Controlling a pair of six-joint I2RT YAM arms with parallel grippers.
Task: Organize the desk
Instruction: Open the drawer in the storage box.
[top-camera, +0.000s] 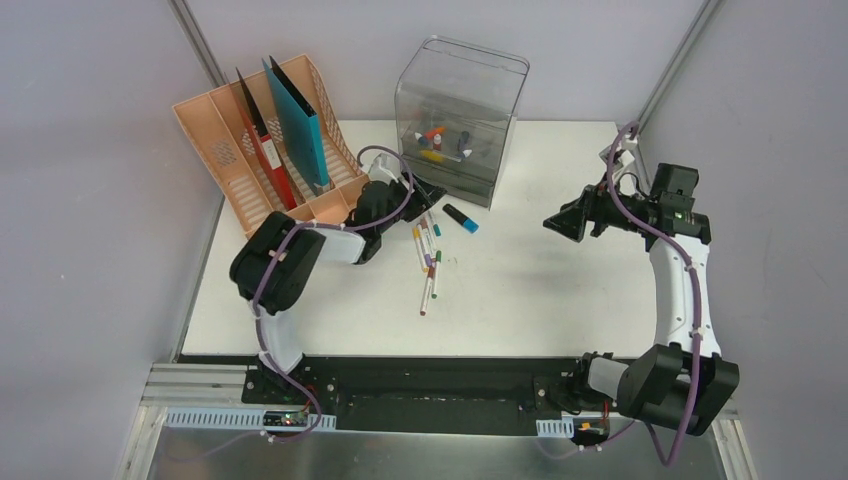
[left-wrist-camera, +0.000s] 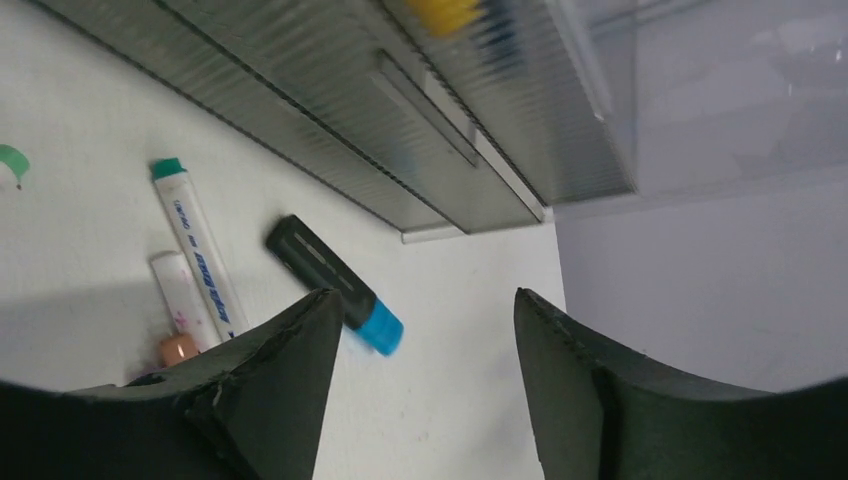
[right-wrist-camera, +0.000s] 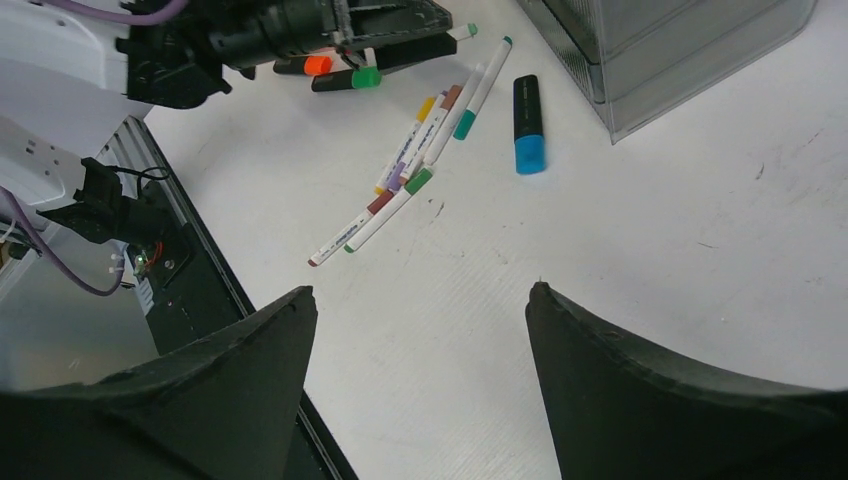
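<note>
The white desk (top-camera: 540, 290) holds several thin markers (top-camera: 430, 262) in a loose pile at its middle, and a black highlighter with a blue cap (top-camera: 462, 218) beside them. My left gripper (top-camera: 425, 195) hovers low over the top of the pile, in front of the clear drawer box (top-camera: 460, 120). In the left wrist view it (left-wrist-camera: 425, 295) stands open with nothing between its fingers, and the blue-capped highlighter (left-wrist-camera: 325, 270) lies just beyond its left fingertip. My right gripper (top-camera: 558, 222) hangs open and empty above the desk's right half, seen in its own view (right-wrist-camera: 420, 290) with bare tabletop beneath.
A peach file rack (top-camera: 260, 160) with folders stands at the back left. The drawer box holds markers in its upper drawer. Under the left gripper lie an orange-capped highlighter (right-wrist-camera: 305, 66) and a green-capped highlighter (right-wrist-camera: 345, 80). The black front rail (top-camera: 430, 375) runs along the near edge.
</note>
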